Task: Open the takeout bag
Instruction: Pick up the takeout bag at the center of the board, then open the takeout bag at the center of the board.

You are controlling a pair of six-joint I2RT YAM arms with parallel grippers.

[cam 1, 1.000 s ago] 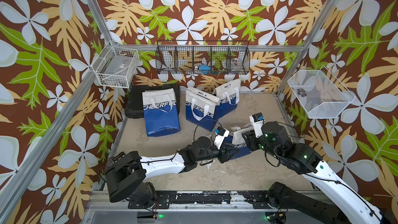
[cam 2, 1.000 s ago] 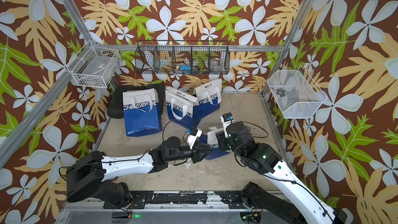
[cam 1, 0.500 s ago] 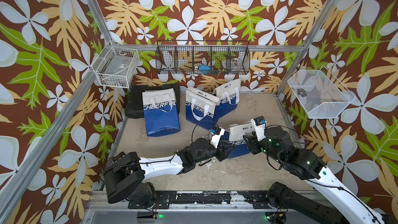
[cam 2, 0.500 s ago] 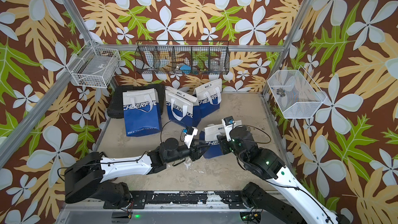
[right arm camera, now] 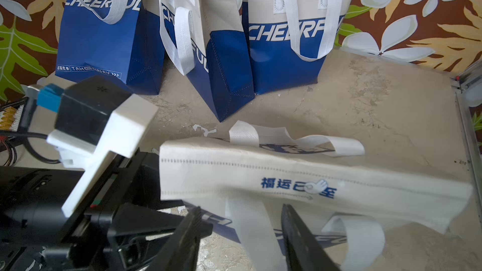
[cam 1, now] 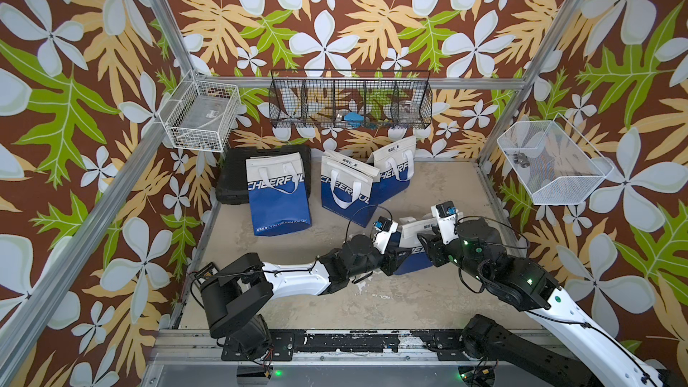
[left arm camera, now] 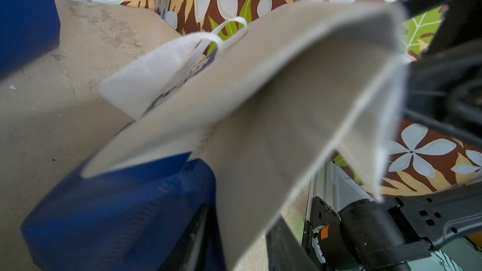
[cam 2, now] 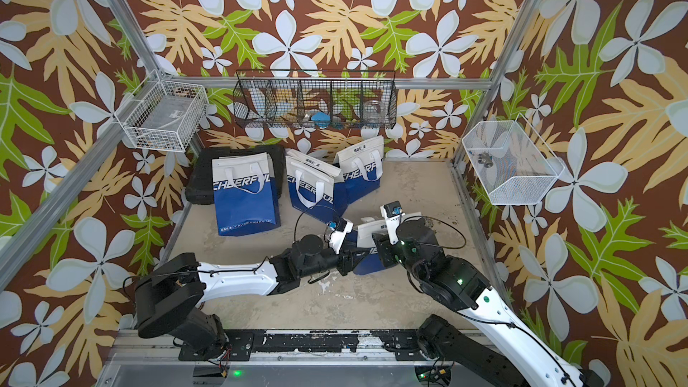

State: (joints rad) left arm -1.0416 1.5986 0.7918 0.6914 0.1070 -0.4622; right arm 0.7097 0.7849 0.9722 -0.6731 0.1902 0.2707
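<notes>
The takeout bag [cam 1: 414,228] stands upright on the counter [cam 1: 298,303], right of centre and nearer to me than the other bags, with both arms meeting at it.

From the right wrist camera I see its cream top flap [right arm camera: 287,178], blue print facing up. One white handle [right arm camera: 300,142] lies flat on the far side, and a second handle [right arm camera: 250,233] loops toward the lens. The right jaws stand moderately apart astride that nearer handle. The strap runs between the fingers, and as far as I can see it is not pinched.

The left arm [cam 1: 298,277] reaches in low from the left, and the left jaws sit astride the side edge of the bag's cream upper part. The left wrist camera gives me a blurred cream flap [left arm camera: 260,100] right up at the lens, and I can see those jaws parted with the cream edge between them.

Along the far side stands a row of three matching bags [cam 1: 344,189] — the leftmost in front of a black case [cam 1: 238,176].
</notes>
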